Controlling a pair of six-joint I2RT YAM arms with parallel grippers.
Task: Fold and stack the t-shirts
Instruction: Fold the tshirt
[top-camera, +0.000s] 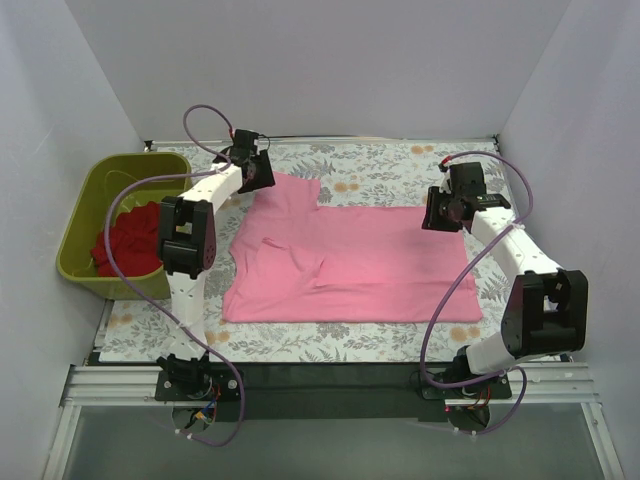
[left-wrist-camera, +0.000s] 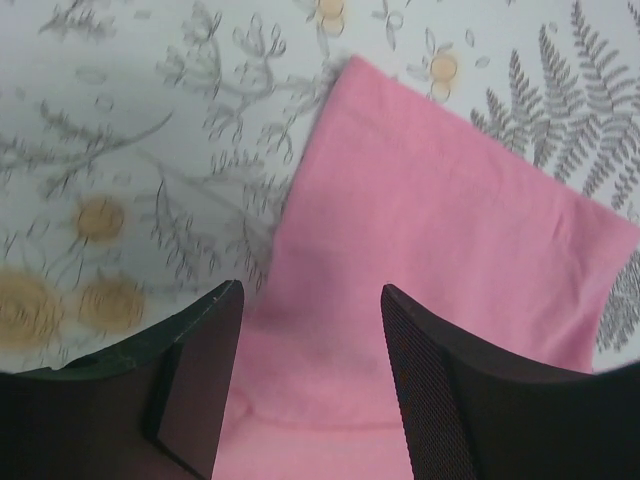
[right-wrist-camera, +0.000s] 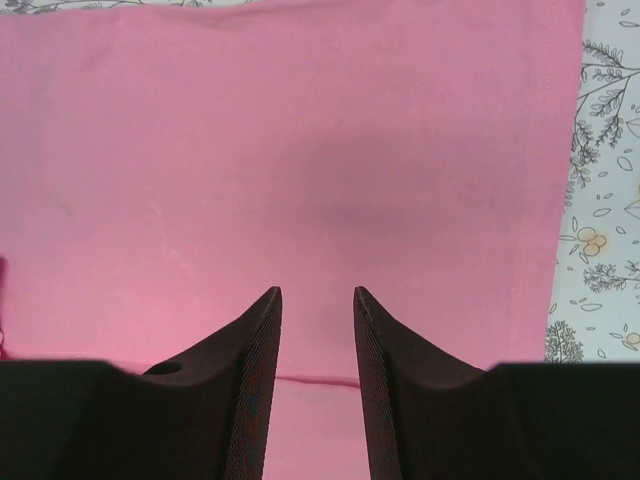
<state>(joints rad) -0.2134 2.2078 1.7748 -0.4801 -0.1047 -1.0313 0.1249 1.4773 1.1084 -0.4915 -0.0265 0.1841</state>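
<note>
Well left of the left tool (left-wrist-camera: 312, 295), the deep red t-shirt (top-camera: 130, 238) sits crumpled in an olive tub (top-camera: 75, 240). The left tool's fingers stand wide apart above a flat sleeve of the pink t-shirt (left-wrist-camera: 430, 260), gripping nothing. Between the two tools the shirt lies spread on the floral counter (top-camera: 390, 165). It is mostly smooth, with a folded flap on its left half. The right tool (right-wrist-camera: 317, 292) hovers over smooth pink cloth just inside the shirt's right edge, its fingers a narrow gap apart and holding nothing.
</note>
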